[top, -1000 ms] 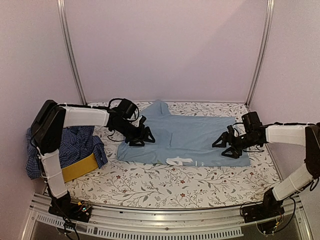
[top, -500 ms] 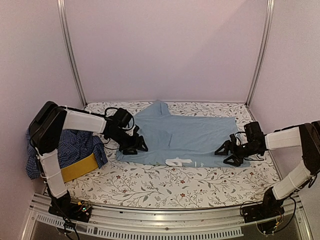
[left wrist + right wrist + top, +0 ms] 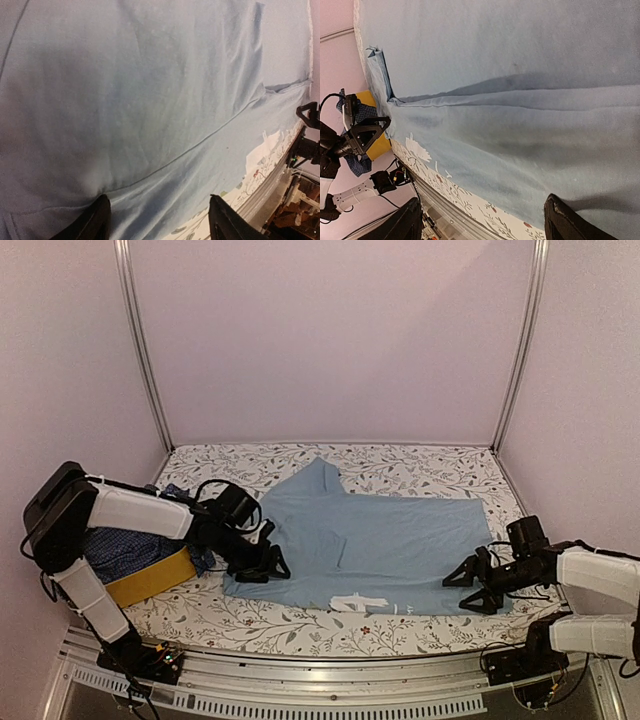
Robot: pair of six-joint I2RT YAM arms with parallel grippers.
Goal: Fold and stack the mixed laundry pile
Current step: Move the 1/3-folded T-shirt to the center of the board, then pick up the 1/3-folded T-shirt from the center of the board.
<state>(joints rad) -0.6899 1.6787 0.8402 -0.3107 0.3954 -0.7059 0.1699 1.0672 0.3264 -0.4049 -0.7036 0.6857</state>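
Plainly, floral cover [image 3: 300, 625] bears T-shirt [image 3: 390, 535]; pale walls [image 3: 330, 340]; left claw [image 3: 271, 567], right claw [image 3: 469, 588] spread, empty.

No readable text in any view.
You have only one marking to check: a white print [image 3: 362, 602] on the light blue T-shirt [image 3: 390, 525], along the shirt's near hem. It is small and blurred from above and slanted in both wrist views, so no letters can be made out.

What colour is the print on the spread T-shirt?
White print on the light blue T-shirt; top view shows it best.
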